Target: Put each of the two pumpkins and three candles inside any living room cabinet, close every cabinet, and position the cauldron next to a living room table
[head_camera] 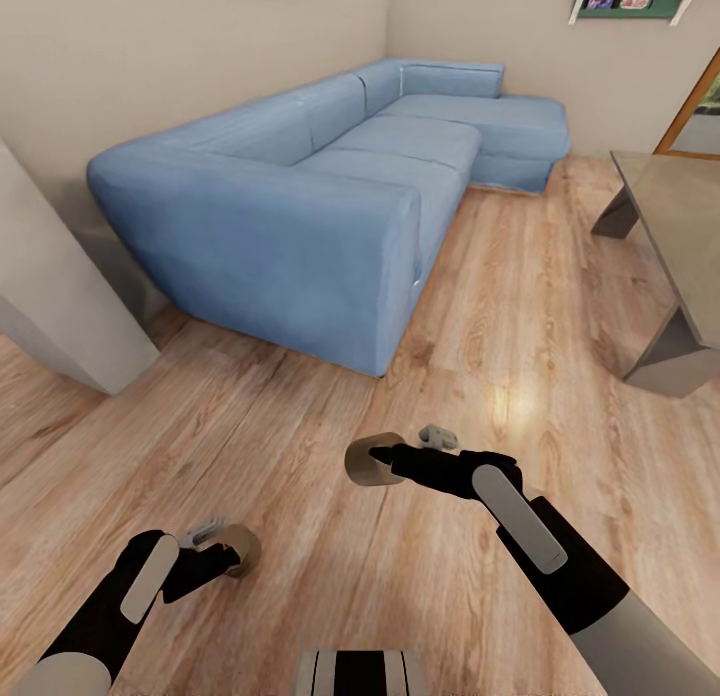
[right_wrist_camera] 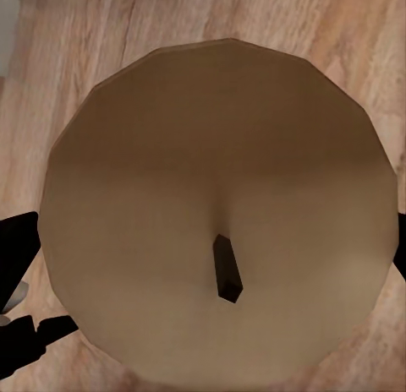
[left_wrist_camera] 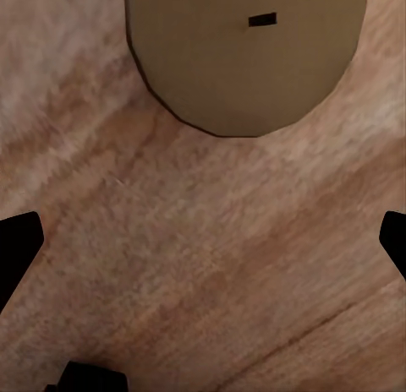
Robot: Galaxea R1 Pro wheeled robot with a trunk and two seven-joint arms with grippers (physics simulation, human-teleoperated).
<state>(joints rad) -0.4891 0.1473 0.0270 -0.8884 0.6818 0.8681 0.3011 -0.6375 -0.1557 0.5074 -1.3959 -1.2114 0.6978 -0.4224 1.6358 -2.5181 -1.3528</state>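
Above wood floor [head_camera: 300, 456], right pincer [head_camera: 385, 463] gripping candle [head_camera: 370, 460], sofa [head_camera: 300, 206] ahead

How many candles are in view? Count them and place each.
2. One candle is at the right gripper, clamped between its fingers. The other candle is at the left gripper near the floor. A third may be out of view.

A light wooden plank floor [head_camera: 300, 476] carries everything here. A long blue sofa [head_camera: 330, 186] stands on it toward the far corner of the floor, and a grey bench [head_camera: 670, 236] stands on it along the floor's right edge.
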